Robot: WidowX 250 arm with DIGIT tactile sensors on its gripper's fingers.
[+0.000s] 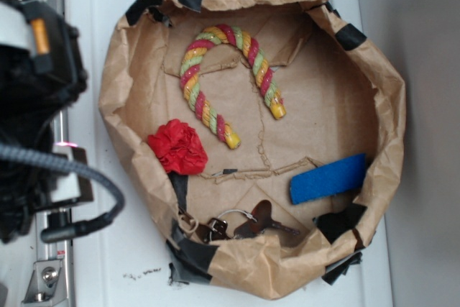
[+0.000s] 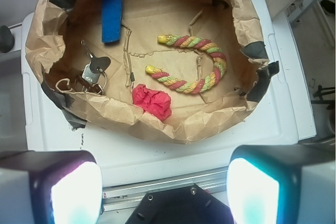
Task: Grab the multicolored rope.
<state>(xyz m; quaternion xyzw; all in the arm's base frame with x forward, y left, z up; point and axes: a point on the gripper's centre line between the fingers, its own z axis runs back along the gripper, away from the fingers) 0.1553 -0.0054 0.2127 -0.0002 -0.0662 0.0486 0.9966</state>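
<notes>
From the wrist view the gripper hangs with its two fingers spread wide and nothing between them, well short of the brown paper basin. Just past its near rim lies the red wad of paper, then the multicolored rope, bent in a U on the paper floor. To the left sit the keys and, farther back, the blue block.

White plastic table top, scuffed near one edge; plain grey surface beside it. Metal rail along the table's side.
</notes>
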